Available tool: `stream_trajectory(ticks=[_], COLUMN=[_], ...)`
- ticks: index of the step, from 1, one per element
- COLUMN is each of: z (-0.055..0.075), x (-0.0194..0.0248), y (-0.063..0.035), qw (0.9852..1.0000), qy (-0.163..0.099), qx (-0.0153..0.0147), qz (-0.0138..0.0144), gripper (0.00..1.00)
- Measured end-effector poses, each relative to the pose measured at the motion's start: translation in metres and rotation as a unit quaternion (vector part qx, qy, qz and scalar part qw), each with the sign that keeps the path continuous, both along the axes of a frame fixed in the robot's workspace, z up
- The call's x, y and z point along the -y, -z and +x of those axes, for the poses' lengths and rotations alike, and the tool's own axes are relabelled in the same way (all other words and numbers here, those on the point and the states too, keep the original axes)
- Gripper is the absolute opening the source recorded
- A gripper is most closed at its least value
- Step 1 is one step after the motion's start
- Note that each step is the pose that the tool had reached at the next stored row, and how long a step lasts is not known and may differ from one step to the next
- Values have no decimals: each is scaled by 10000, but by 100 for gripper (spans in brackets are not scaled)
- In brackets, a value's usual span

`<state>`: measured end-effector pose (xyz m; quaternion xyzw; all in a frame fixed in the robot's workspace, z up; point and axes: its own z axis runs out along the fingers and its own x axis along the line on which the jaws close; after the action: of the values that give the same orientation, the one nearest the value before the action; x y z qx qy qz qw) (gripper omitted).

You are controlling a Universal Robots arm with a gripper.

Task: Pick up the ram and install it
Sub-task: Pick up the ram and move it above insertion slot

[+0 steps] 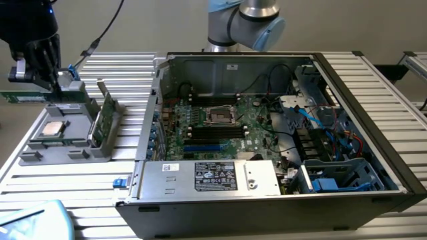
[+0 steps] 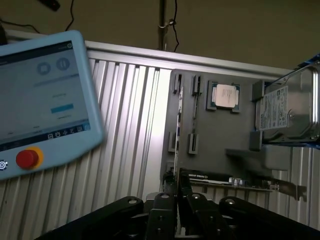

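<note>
Gripper (image 1: 48,89) clamps the ram (image 1: 17,96) near the grey tray (image 1: 77,122) holding a processor chip (image 1: 53,129).

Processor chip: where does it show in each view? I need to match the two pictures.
Exterior view: processor chip lies on the grey holder, at the exterior view's left, outside the computer case.
Wrist view: processor chip sits on the grey holder, next to the hard drive.
Shared landmark: the grey holder.
</note>
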<state>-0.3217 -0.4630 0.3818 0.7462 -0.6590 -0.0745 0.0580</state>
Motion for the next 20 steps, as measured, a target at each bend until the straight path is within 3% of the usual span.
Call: stream_trajectory(ticks=[2, 10, 20], z=[84, 444, 898], x=[3, 3, 3], y=[-13, -57, -120], qw=[10000, 9999, 9995], qy=[-1, -38, -79], qx=[-3, -3, -3], qz=[22, 163, 306], gripper=[14, 14, 14])
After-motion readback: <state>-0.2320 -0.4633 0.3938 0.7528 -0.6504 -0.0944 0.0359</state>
